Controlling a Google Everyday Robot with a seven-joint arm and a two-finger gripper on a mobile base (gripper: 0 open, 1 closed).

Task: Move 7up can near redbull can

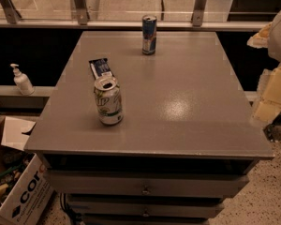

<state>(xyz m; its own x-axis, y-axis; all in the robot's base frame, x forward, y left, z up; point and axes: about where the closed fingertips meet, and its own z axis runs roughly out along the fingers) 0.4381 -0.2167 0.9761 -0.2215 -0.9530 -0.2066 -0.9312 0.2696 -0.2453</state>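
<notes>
Two cans on grey table (187, 102). 7up can (108, 101): white/silver w/ green lettering, silver top, upright, front-left. Flat dark blue packet (101, 68) just behind it. Slim blue/silver redbull can (149, 34) upright near far edge, well apart from 7up. I see gripper (271, 93) at right edge of view, off table's right side, away from both cans; it's open.

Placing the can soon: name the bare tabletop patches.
Bare: right half of the table, from the redbull can to the front edge. Crowded: front left, 7up can in front of the blue packet. The gripper hangs past the right edge.
</notes>
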